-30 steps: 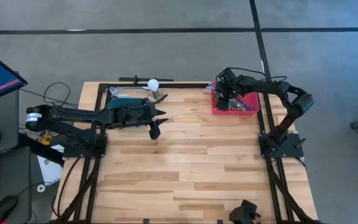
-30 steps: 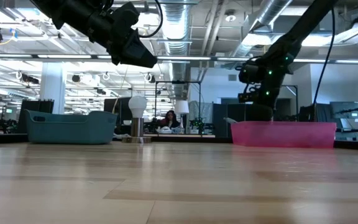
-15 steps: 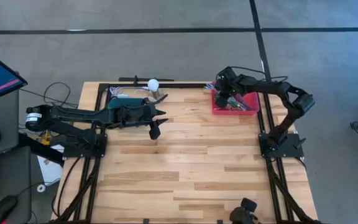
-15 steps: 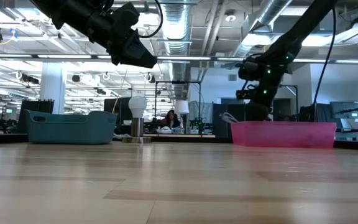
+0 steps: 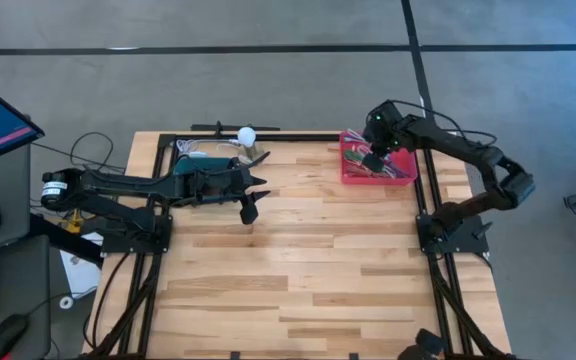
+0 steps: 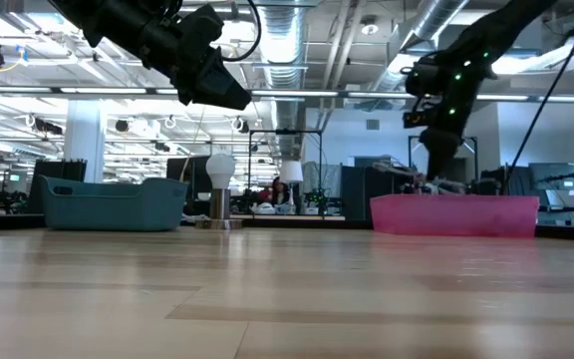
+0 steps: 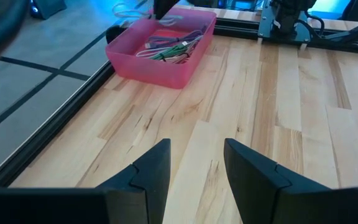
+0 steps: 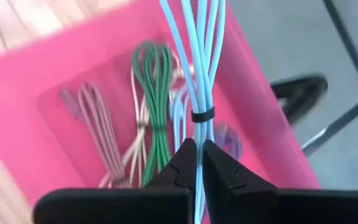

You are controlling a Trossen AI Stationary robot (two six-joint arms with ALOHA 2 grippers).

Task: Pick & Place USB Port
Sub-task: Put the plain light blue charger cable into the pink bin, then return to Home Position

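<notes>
The light blue cable bundle (image 8: 199,74), looped and cinched with a dark tie, is pinched between the pressed-together fingers of the right tool (image 8: 197,163) and hangs directly above the pink bin (image 8: 48,74). Lower in that bin lie a green cable (image 8: 156,93), a pale pink cable (image 8: 98,134) and a white one, none of them touched. No USB plug end is clearly visible on the held bundle, so whether this is the USB item cannot be told.

In the high view the right tool (image 5: 372,158) sits over the pink bin (image 5: 409,176), at the table's (image 5: 298,260) far right corner. The left tool (image 7: 196,163) hovers well apart from the bin, toward the table's far left side, its fingers spread with nothing between them, pointing across the bare boards at the bin. Farther from the pink bin, beyond the left arm, stand a teal bin (image 6: 108,203) and a white bulb lamp (image 6: 219,170).

The pick looks done and the lift is under way. The next move would call for raising the bundle until its trailing loops clear the bin wall without dragging the other cables out, then carrying it to the drop spot, probably the teal bin.

No brand, label or writing can be read.
</notes>
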